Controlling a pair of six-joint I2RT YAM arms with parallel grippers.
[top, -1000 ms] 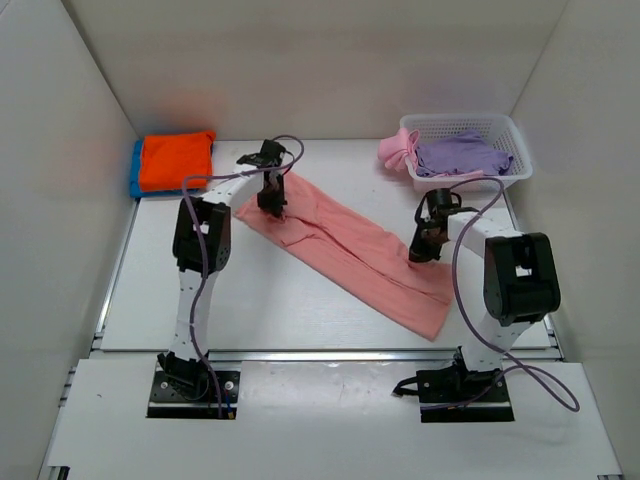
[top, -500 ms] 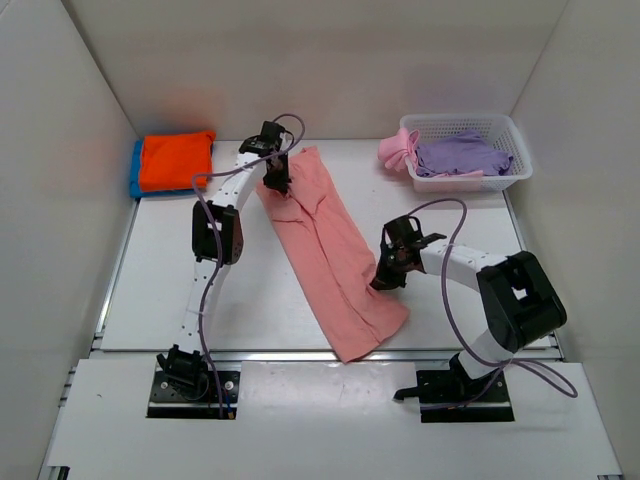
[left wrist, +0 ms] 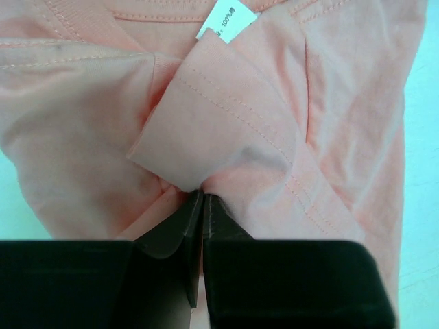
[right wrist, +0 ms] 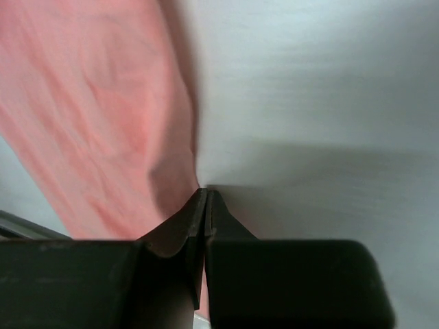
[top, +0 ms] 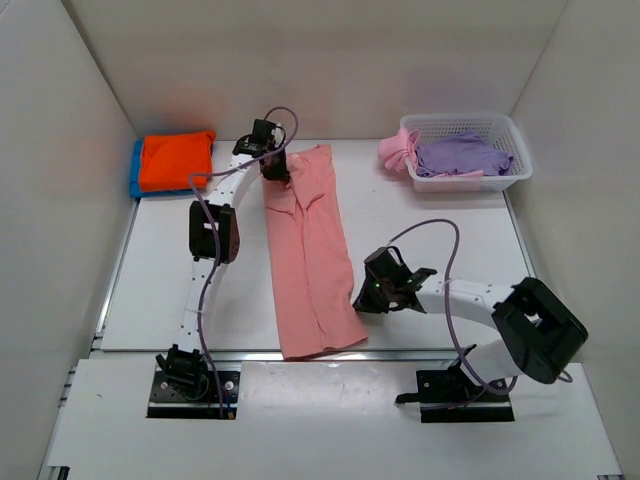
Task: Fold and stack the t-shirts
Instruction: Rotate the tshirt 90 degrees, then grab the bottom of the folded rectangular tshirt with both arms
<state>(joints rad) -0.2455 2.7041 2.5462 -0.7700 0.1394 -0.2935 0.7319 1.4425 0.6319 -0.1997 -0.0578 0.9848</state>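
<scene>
The salmon-pink t-shirt (top: 308, 260) lies as a long narrow strip on the worktop (top: 440, 230). Its collar end is at the left end effector (top: 275, 172), whose jaws are nearly closed, pinching a fold of cloth just below the white label (left wrist: 226, 20). The right end effector (top: 366, 297) sits at the strip's right edge, jaws tight on the cloth there. Left of the left end effector, an orange t-shirt (top: 176, 160) rests on a blue t-shirt (top: 135, 172). Well beyond the right one, a basket (top: 500, 125) holds a lavender t-shirt (top: 460, 155), with a brighter pink t-shirt (top: 395, 150) at its rim.
</scene>
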